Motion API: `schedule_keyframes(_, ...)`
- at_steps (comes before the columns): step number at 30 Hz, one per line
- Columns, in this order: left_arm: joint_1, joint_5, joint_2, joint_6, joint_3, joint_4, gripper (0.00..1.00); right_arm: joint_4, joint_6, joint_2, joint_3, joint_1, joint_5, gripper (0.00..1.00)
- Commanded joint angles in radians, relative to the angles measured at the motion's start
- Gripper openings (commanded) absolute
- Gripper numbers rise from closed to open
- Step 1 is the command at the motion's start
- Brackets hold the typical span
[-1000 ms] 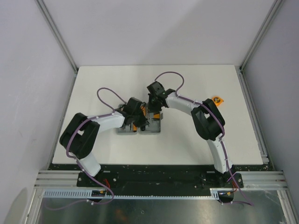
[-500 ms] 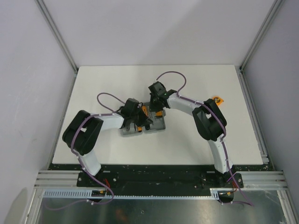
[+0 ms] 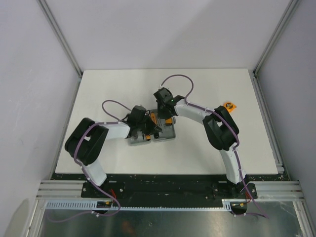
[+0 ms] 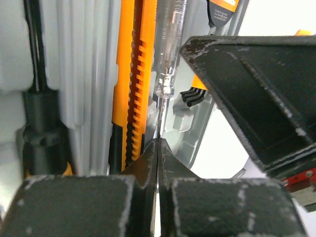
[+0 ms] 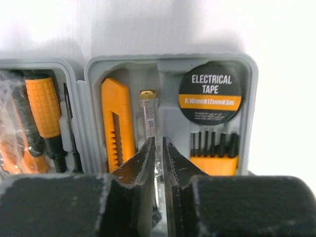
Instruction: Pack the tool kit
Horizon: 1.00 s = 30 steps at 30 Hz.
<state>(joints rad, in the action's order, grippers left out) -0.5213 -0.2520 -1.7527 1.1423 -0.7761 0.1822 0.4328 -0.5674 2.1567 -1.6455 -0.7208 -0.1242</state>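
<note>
— Two claws on one tester screwdriver [image 5: 148,111]; where's the kit?
— Mid-bench, the tool kit case [image 5: 168,60] lies open. Nearer, the left claw [image 4: 158,148], pressed together, meets the shaft; beyond, the right claw [image 5: 158,148], barely spread, straddles the handle. I'd press straight down beside the utility knife [image 5: 117,118] until seated.

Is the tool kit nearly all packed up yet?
Nearly. The orange knife, tape roll and bits sit in their slots in the open case. The clear screwdriver is in hand: left gripper shut at its shaft, right gripper slightly parted over it. Left: the loose orange thing lying outside, and closing the case.
</note>
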Motion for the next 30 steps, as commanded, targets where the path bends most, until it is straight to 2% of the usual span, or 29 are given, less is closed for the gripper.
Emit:
schedule_keyframes(1, -0.012, 0.118, 0.029, -0.127, 0.032, -0.357, 0.03, 0.193, 0.075, 0.015, -0.104, 0.024, -0.033, 0.18)
schedule_keyframes(6, -0.011, 0.080, 0.094, -0.151, -0.063, -0.357, 0.18, 0.196, 0.076, -0.008, -0.232, 0.063, 0.009, 0.25)
schedule_keyframes(10, -0.011, 0.063, 0.127, -0.162, -0.120, -0.357, 0.33, 0.190, 0.085, -0.057, -0.236, 0.078, 0.027, 0.28)
schedule_keyframes(14, -0.008, 0.079, 0.171, -0.169, -0.148, -0.367, 0.39, 0.153, 0.092, -0.144, -0.141, 0.081, 0.064, 0.29)
schedule_keyframes(19, 0.010, 0.151, 0.224, -0.189, -0.159, -0.407, 0.46, 0.035, 0.114, -0.264, 0.064, 0.080, 0.156, 0.30)
schedule_keyframes(24, 0.037, 0.175, 0.212, -0.239, -0.185, -0.426, 0.45, -0.021, 0.143, -0.333, 0.191, 0.063, 0.216, 0.28)
schedule_keyframes(30, 0.049, 0.153, 0.096, -0.337, -0.299, -0.429, 0.26, -0.070, 0.181, -0.363, 0.268, 0.012, 0.266, 0.23)
